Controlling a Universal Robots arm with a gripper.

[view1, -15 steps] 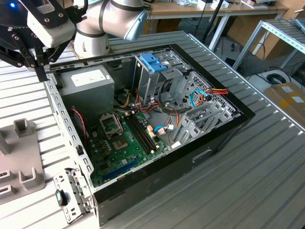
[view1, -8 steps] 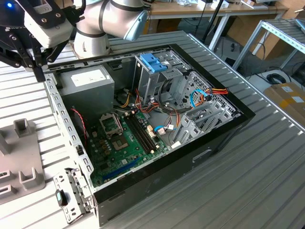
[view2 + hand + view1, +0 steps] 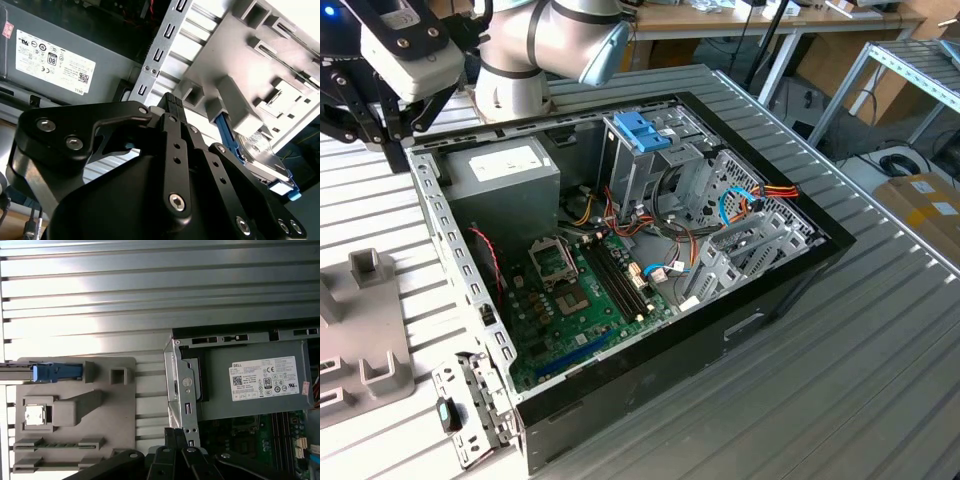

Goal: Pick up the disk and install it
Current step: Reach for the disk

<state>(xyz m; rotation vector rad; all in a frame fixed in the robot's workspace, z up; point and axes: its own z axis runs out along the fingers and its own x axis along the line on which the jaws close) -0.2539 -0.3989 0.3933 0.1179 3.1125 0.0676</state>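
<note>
The disk (image 3: 260, 156) is a silver-grey drive in a blue plastic frame. It stands on edge in a slot at one end of a grey holder block (image 3: 240, 60). In the first wrist view the disk (image 3: 55, 372) shows as a thin edge with its blue frame end at the holder block (image 3: 75, 412). My gripper (image 3: 395, 158) hangs above the table at the exterior view's upper left, beside the corner of the open computer case (image 3: 470, 290). In both wrist views the gripper (image 3: 172, 100) (image 3: 175, 434) is shut with nothing in it, a short way from the disk.
The case holds a grey power-supply box (image 3: 505, 175) with a white label, a green mainboard (image 3: 580, 290), and a metal drive cage with a blue handle (image 3: 642, 130). A loose metal bracket (image 3: 470, 410) lies on the ribbed table near the case's front corner.
</note>
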